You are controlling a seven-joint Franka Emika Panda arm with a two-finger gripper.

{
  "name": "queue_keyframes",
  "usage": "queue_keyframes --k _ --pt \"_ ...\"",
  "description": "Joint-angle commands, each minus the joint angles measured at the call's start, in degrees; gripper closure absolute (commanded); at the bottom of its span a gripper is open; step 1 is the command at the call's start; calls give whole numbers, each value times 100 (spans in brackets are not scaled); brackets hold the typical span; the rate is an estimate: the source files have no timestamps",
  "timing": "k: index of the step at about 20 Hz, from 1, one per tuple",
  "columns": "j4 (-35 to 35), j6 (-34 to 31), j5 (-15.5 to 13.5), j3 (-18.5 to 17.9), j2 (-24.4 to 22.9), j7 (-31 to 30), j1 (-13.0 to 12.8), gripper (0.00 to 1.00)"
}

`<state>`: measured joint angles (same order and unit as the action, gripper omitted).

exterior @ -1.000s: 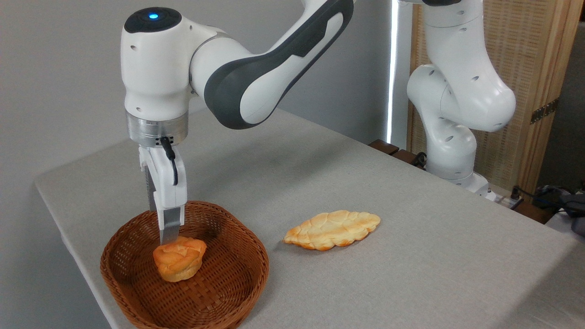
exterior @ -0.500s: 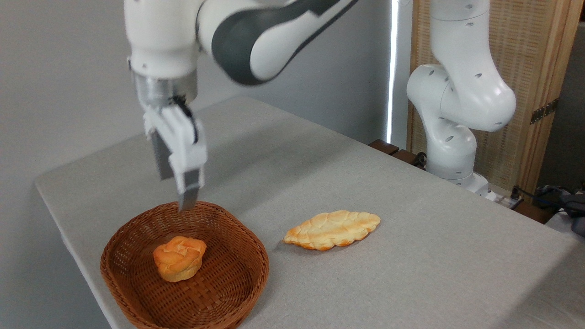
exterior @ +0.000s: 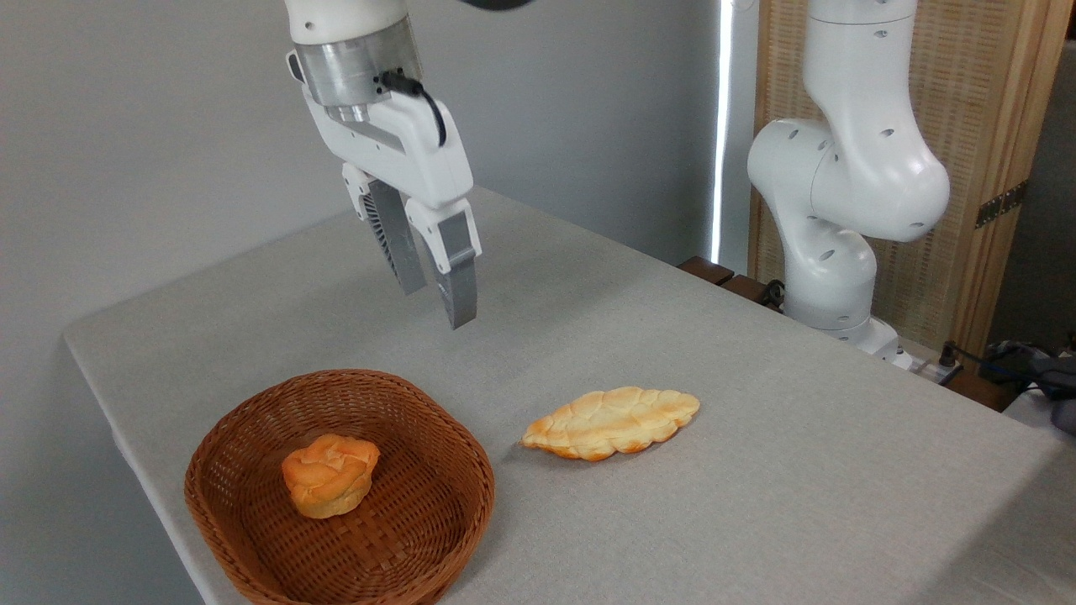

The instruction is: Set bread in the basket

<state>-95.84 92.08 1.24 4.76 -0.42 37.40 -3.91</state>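
The bread (exterior: 329,473), a small orange-brown knotted bun, lies inside the brown woven basket (exterior: 445,428) at the table's front left, resting on the basket floor. My gripper (exterior: 437,302) hangs well above and to the right of the basket, pointing down, with its two grey fingers (exterior: 458,281) wide apart and nothing between them. It is open and touches neither bun nor basket.
A long flat pale-golden leaf-shaped bread (exterior: 612,422) lies on the grey table (exterior: 756,470) to the right of the basket. The arm's white base (exterior: 841,252) stands at the back right, with a wooden screen behind it. The table's left edge runs close to the basket.
My gripper was down at the bun in the basket. It has since risen and swung up and to the right, leaving the bun lying in the basket.
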Motion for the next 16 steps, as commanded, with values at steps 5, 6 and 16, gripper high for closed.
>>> queue_keyframes --k 5,6,16 --pt "127 -68 -27 -220 -72 -171 40 0" --pt "145 -33 -89 -264 -72 -171 31 0" --pt "382 231 -362 -669 -63 -198 -66 0"
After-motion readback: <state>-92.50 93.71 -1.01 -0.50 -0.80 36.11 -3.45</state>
